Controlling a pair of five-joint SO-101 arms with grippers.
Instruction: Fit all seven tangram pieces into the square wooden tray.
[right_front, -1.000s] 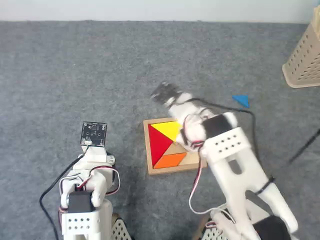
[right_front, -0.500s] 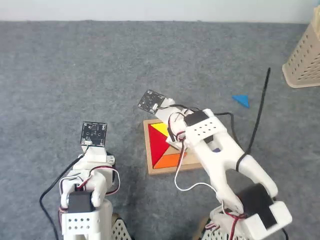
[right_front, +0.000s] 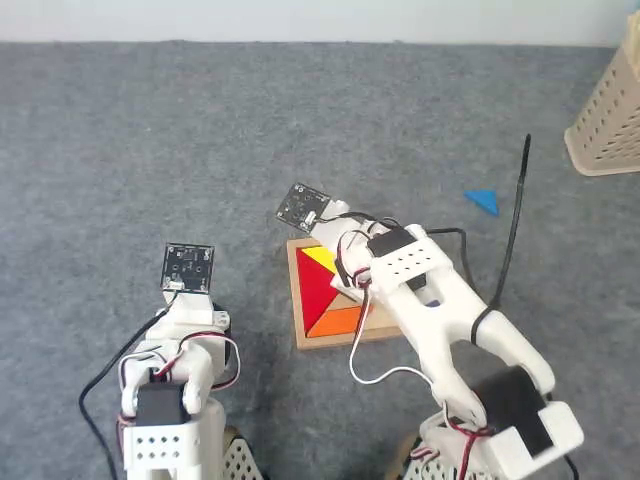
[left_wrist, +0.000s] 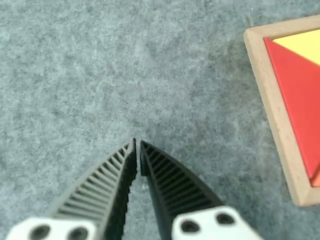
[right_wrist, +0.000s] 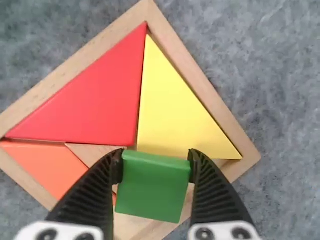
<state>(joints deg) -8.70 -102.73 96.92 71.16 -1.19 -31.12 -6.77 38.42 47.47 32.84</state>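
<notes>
**A:** Where is the green square (right_wrist: 150, 187)?

**B:** The right gripper (right_wrist: 152, 160) pinches it by two opposite sides. It hangs over the tray (right_wrist: 200, 87), above bare wood just beside the yellow triangle (right_wrist: 170, 115), with its edge nearly parallel to the triangle's.

**A:** And the left gripper (left_wrist: 137, 145)?

**B:** Pressed together and empty, beside the tray. A blue triangle (right_front: 483, 201) lies well apart from the tray, likely nearer the right arm.

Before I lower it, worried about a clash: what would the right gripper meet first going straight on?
The green piece in the right gripper would likely touch bare tray floor beside the yellow triangle; depth unclear.
</notes>
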